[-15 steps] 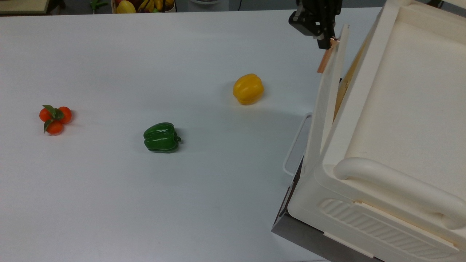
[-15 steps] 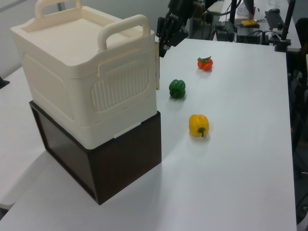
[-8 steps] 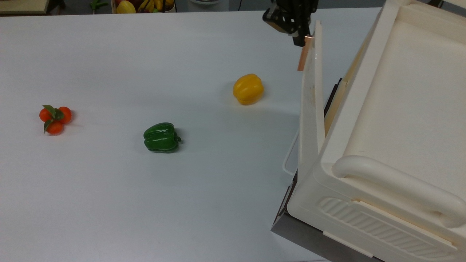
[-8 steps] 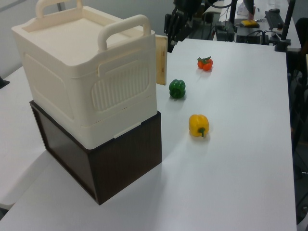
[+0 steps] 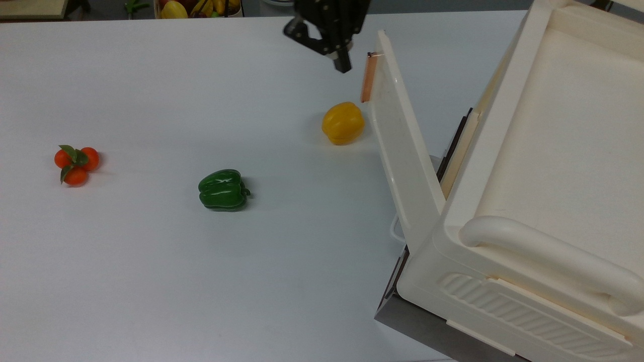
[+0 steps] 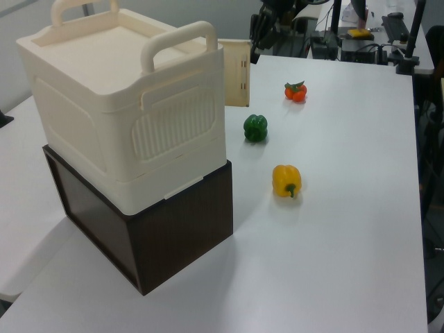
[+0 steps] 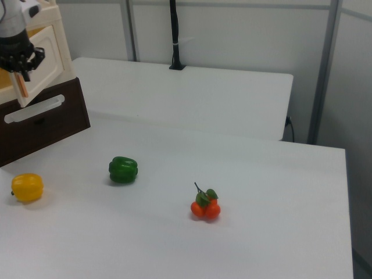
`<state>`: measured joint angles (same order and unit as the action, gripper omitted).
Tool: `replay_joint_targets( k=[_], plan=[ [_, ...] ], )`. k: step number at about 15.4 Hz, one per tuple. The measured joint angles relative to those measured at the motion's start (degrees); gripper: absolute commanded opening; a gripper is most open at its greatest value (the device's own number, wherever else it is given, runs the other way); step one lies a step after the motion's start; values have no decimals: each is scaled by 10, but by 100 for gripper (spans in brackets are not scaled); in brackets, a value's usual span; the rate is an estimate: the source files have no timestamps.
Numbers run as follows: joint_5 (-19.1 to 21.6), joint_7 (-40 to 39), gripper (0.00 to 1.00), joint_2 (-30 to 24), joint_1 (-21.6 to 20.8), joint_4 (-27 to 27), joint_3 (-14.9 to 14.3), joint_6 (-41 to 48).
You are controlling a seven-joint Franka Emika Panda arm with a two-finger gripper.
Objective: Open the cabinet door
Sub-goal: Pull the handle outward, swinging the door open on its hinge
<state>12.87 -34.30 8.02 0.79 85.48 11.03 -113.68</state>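
Observation:
The cream-white cabinet (image 5: 453, 281) stands at the top view's right on a dark base. Its cabinet door (image 5: 402, 151) has swung out at an angle from the cabinet front, with the copper strip handle (image 5: 368, 78) at its free end. My gripper (image 5: 338, 60) hangs just to the left of that handle in the top view, apart from it, shut and holding nothing. In the left view the door (image 6: 236, 73) juts past the cabinet (image 6: 125, 118) corner, with the gripper (image 6: 262, 35) beyond it. In the right view the gripper (image 7: 20, 64) sits just above the handle (image 7: 22, 86).
A yellow pepper (image 5: 343, 122) lies close to the door's free end. A green pepper (image 5: 223, 189) and a cluster of small orange fruits (image 5: 76, 162) lie further to the top view's left. The dark base (image 7: 40, 119) carries a white loop handle.
The door swung further open, its handle end moving to the top view's left. My gripper let go of the copper handle and moved left, away from it.

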Motion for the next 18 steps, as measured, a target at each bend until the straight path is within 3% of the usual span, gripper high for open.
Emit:
replay_joint_targets(
  k=[3,6,8,11,14,18],
  plan=[
    [2,0,8,-1,2,0,-28,0],
    [3,0,26,-15,6,0,-38,21],
    [4,0,22,-32,6,0,-37,55],
    [8,1,21,-37,1,2,-30,56],
    [31,1,11,-36,-2,5,-19,56],
    [38,7,7,-34,-3,7,0,37]
  ],
)
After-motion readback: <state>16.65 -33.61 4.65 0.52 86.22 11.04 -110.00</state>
